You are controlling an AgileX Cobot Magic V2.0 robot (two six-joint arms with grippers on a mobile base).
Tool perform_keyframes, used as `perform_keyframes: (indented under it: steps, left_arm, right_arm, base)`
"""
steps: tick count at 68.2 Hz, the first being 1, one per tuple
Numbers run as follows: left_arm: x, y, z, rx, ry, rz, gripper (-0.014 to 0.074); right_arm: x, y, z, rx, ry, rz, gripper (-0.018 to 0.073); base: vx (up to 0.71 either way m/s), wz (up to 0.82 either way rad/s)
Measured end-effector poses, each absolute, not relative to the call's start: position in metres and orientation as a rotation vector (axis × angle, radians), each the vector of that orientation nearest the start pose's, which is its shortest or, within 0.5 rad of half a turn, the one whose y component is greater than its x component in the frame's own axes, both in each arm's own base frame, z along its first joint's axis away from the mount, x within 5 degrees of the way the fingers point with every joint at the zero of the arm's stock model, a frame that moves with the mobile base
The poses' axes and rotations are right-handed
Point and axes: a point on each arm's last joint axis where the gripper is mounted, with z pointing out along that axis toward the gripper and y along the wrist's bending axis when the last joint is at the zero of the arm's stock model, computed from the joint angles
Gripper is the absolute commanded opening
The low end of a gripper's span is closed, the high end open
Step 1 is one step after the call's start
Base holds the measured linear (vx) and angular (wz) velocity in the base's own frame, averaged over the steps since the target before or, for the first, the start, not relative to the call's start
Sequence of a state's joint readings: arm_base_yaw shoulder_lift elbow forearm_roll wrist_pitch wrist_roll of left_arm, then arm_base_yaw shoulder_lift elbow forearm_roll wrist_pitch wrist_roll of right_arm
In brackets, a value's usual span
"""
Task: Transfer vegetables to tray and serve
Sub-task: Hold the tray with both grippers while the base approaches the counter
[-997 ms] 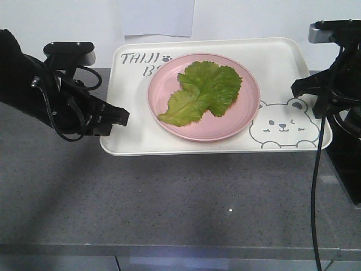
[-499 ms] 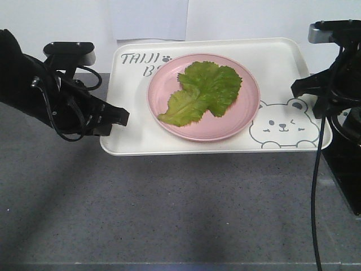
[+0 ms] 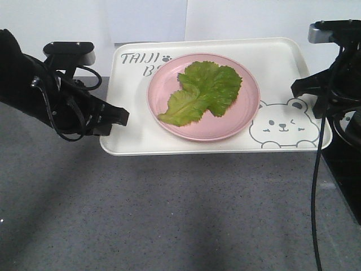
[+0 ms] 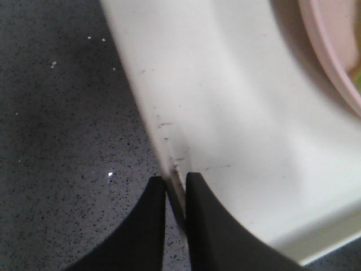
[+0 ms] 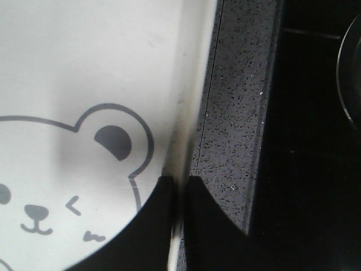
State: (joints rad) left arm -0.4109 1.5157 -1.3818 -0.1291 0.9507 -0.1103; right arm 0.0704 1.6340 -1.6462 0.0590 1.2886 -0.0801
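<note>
The left gripper [image 4: 175, 195] is pinched onto the left rim of the cream-white tray [image 3: 135, 127], and the right gripper [image 5: 179, 192] is pinched onto its right rim beside the printed bear [image 3: 284, 127]. The tray is held between them above the grey speckled table [image 3: 169, 214]. The green lettuce leaf [image 3: 202, 91] lies flat on a round pink plate [image 3: 225, 127] in the tray's middle.

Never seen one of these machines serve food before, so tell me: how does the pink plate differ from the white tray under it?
The pink plate is round, plain and smaller; the tray is rectangular, cream-white, printed with a bear. The plate carries the lettuce; the tray carries the plate. Both have raised rims.
</note>
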Motion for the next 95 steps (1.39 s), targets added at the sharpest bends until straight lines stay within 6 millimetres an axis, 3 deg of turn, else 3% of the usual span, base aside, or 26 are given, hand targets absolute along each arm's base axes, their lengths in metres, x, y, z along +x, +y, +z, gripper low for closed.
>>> perform_keyframes:
  steps: [95]
  left_arm:
    - [0.2931, -0.1381, 0.3415, 0.332, 2.576, -0.357, -0.0006]
  right_arm:
    - [0.3363, 0.0289, 0.3648, -0.2, 2.751, 0.08, -0.0006]
  base:
    - [0.02, -0.01]
